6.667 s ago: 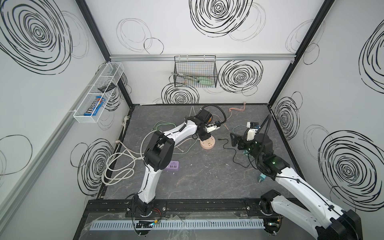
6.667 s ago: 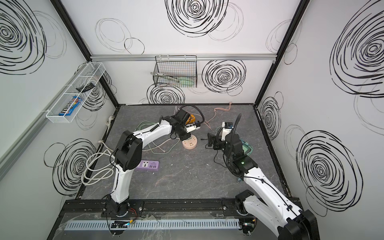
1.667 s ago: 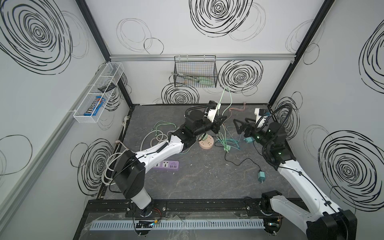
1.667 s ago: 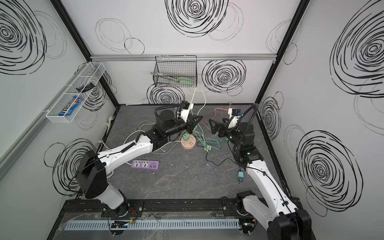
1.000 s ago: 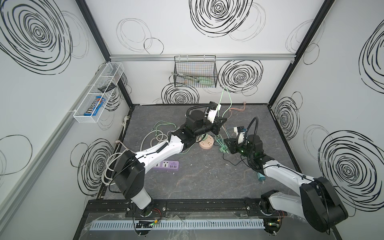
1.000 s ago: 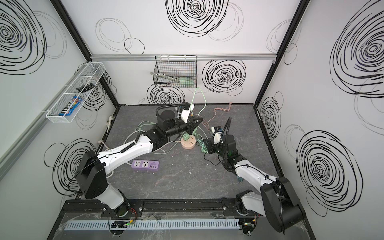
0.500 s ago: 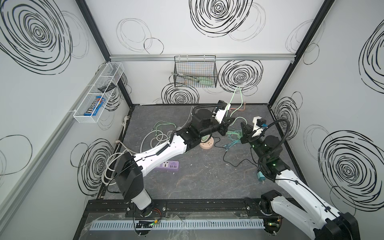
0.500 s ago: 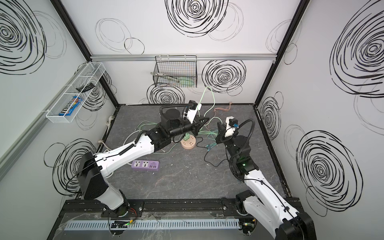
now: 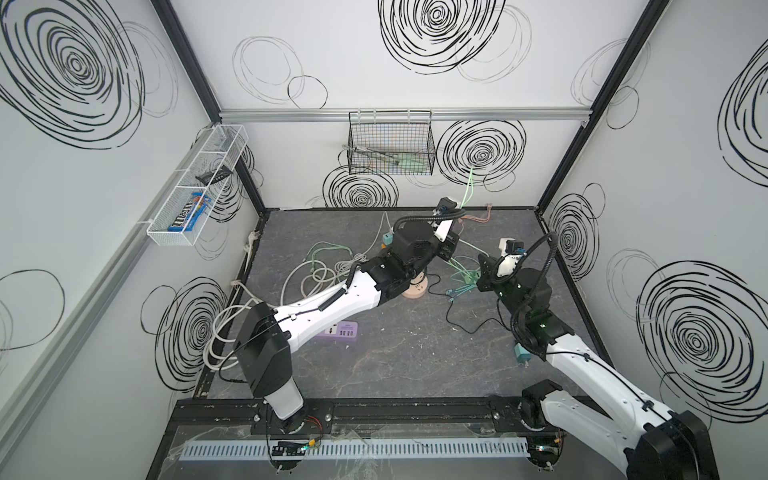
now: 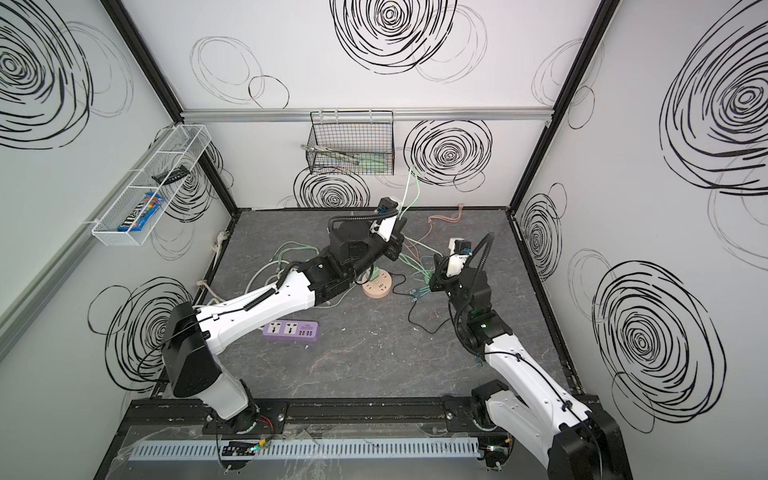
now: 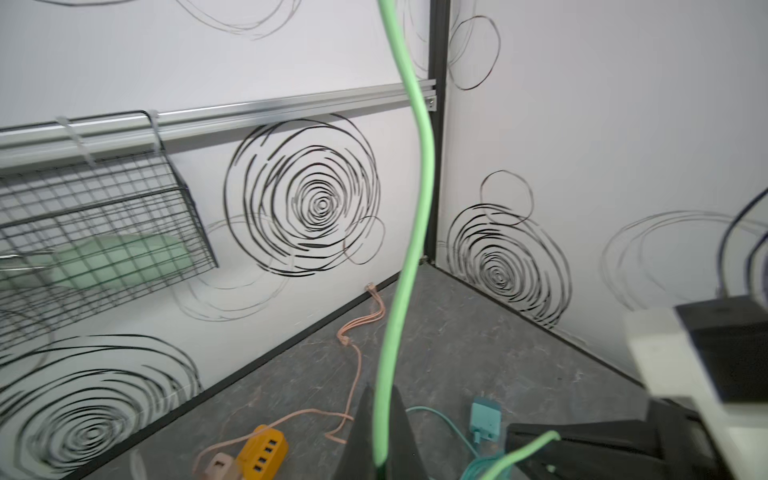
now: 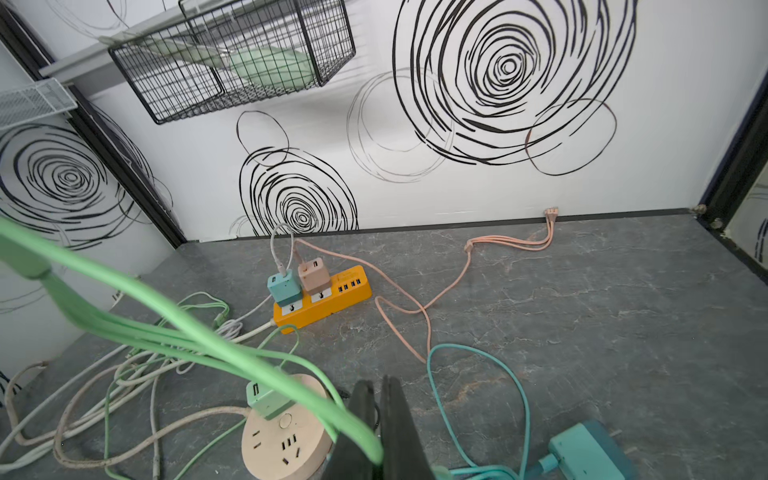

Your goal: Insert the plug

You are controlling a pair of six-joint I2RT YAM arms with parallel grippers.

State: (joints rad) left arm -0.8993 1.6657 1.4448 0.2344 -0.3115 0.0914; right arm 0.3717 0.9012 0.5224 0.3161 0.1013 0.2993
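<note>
— What did the containers hold?
— The black wire basket, on the wall behind the round socket, held metal tongs and a pale green piece. The white shelf, far left of that socket, held a candy pack and a black item.
— And the cable?
— The green cable, thin and looping, hung above the socket. The left gripper and right gripper each pinched it, jaws together. I couldn't make out its plug end.

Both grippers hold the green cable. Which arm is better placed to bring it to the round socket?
Right, probably: the right gripper, shut on the cable, sits beside the round socket in its wrist view. The left gripper points toward the back wall.
</note>
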